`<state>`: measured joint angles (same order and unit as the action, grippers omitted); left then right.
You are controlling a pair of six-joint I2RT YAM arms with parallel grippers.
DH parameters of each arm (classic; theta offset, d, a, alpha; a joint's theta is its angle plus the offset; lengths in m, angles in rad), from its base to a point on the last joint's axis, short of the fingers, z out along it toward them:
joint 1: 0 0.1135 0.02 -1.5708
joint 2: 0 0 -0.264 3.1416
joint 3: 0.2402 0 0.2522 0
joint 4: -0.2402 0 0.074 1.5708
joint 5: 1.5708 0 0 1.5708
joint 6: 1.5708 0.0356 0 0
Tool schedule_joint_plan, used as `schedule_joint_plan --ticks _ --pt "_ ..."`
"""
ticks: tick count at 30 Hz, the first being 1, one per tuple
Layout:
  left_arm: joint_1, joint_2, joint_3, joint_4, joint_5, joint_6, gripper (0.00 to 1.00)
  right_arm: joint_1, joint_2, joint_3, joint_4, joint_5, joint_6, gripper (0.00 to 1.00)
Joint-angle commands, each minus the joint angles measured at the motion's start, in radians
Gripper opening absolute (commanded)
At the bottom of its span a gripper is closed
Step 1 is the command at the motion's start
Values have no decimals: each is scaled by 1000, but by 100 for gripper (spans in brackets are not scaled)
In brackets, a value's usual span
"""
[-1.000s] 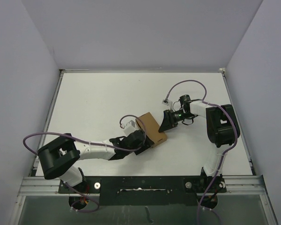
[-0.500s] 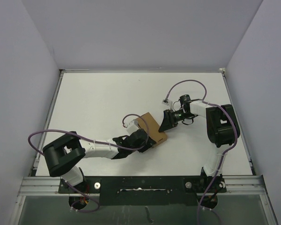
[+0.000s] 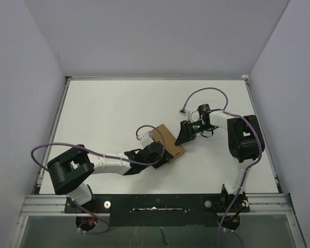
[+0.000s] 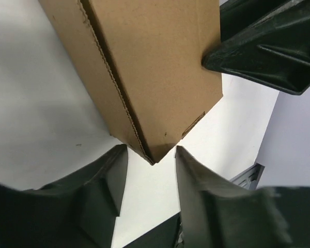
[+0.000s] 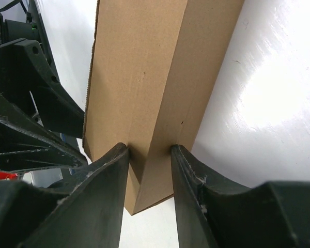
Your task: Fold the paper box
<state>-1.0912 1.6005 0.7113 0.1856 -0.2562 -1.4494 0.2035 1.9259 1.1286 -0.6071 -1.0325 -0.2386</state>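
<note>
The paper box [image 3: 165, 137], a plain brown cardboard piece folded into a flat rectangular shape, lies mid-table between both arms. My left gripper [image 3: 157, 155] meets it from the near left. In the left wrist view the fingertips of the left gripper [image 4: 151, 155] pinch the nearest corner of the box [image 4: 155, 67]. My right gripper [image 3: 183, 135] holds the far right side. In the right wrist view the right gripper [image 5: 149, 155] is part open across a folded edge of the box [image 5: 144, 62]. A right finger [image 4: 263, 41] presses the box's upper face.
The white table [image 3: 108, 113] is enclosed by grey walls on three sides. A black and metal rail [image 3: 155, 201] carrying the arm bases runs along the near edge. Purple cables [image 3: 206, 93] loop above both arms.
My left jaws have narrowed onto the box's corner, and the left arm's elbow has shifted a little to the right. The right arm and the box have hardly moved.
</note>
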Motion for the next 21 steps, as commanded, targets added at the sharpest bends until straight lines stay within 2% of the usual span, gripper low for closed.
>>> schedule_joint_plan --ticks 1,5,10,12,17,21 --pt "9 -51 0 72 5 124 49 3 18 11 -5 38 -31 37" --pt "23 -124 -44 101 11 260 66 -4 10 14 -6 5 -34 40" --pt "68 -209 -116 186 68 445 88 -22 -9 12 -7 -64 -44 52" --pt "98 -232 -139 203 97 493 97 -26 -16 10 -5 -81 -44 54" --pt "194 -262 -272 391 168 494 98 -27 -10 8 0 -75 -36 53" --pt "256 -236 -321 465 203 452 98 -30 13 9 1 -66 -27 43"
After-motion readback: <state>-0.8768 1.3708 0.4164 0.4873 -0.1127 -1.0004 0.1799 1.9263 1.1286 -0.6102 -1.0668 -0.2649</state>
